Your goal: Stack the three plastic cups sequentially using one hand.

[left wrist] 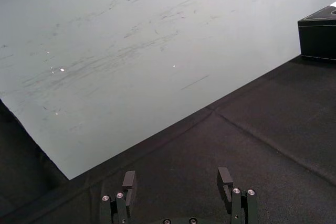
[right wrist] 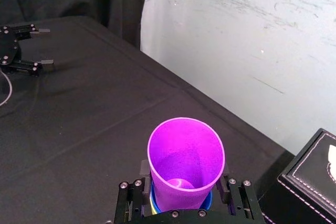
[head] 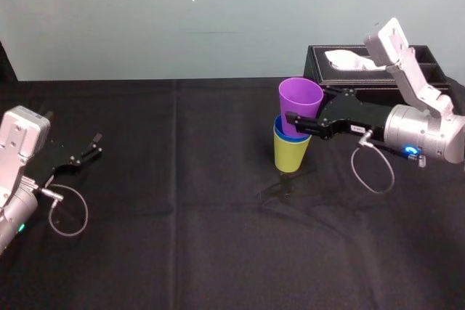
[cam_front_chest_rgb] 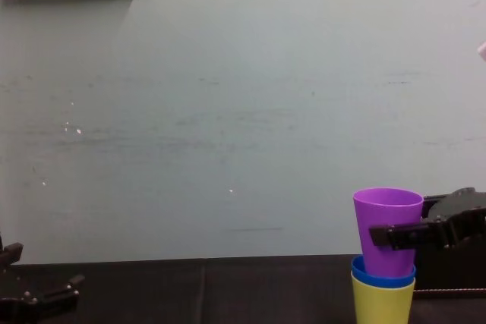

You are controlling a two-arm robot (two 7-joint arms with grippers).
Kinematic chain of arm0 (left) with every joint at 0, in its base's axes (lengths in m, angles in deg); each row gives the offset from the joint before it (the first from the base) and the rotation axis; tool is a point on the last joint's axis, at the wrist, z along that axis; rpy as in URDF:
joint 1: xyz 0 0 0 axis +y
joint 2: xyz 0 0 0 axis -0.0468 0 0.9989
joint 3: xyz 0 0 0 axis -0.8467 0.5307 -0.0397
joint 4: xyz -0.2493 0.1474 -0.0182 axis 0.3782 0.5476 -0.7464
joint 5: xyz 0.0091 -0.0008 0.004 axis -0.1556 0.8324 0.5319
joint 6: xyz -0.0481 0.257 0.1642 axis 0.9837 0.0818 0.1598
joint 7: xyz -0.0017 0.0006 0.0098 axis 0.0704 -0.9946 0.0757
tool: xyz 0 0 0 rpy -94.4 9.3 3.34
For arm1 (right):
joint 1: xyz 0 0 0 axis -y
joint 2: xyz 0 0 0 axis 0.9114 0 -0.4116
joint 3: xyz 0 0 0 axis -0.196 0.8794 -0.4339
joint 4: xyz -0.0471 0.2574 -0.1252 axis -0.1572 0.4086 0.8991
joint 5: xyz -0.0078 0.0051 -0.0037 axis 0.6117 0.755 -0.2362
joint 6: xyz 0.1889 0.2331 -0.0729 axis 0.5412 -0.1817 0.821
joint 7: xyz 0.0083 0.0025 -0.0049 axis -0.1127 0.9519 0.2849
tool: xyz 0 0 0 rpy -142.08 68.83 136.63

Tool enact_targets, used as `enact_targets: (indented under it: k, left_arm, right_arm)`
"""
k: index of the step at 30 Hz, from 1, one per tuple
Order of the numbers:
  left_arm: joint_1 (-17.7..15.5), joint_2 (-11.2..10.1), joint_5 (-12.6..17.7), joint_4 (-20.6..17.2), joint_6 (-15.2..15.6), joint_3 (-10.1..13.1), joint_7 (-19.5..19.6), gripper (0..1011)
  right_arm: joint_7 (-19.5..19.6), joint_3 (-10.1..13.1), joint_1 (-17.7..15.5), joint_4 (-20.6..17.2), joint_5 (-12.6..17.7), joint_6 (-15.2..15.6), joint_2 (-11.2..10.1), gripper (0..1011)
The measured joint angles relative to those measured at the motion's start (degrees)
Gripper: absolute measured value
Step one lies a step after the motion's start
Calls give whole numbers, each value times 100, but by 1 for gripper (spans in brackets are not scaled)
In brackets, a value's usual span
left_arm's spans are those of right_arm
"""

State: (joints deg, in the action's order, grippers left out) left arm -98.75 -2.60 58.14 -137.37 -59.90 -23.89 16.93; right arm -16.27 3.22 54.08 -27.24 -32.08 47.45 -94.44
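The three plastic cups stand nested right of the table's middle. The yellow-green cup [head: 290, 155] [cam_front_chest_rgb: 382, 306] is at the bottom, and only the rim of the blue cup [head: 279, 131] [cam_front_chest_rgb: 383, 278] shows above it. The purple cup [head: 300, 101] [right wrist: 184, 153] [cam_front_chest_rgb: 387, 218] sits in the blue one, with most of its height still sticking out. My right gripper [head: 298, 123] [right wrist: 184, 182] [cam_front_chest_rgb: 392, 234] reaches in from the right, with a finger on each side of the purple cup's lower part, shut on it. My left gripper [head: 94, 144] [left wrist: 178, 180] rests open at the table's left.
A black tissue box [head: 363, 67] [right wrist: 310, 182] [left wrist: 319, 38] stands at the back right, just behind the right arm. Black cloth [head: 182, 215] covers the table, and a pale wall [cam_front_chest_rgb: 228, 111] runs along its far edge. My left gripper [right wrist: 37, 45] shows far off across the cloth.
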Motion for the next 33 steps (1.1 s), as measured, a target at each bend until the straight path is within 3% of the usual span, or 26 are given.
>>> enact_targets:
  k: [14, 28, 33]
  left_arm:
    - [0, 0, 0, 0, 0, 0, 0, 1010]
    - [0, 0, 0, 0, 0, 0, 0, 1010]
    - [0, 0, 0, 0, 0, 0, 0, 1010]
  right_arm:
    - [-62, -47, 35, 218, 3, -30, 91, 731]
    - [-62, -46, 35, 196, 8, -31, 84, 732]
    - [-62, -45, 33, 191, 10, -30, 81, 826]
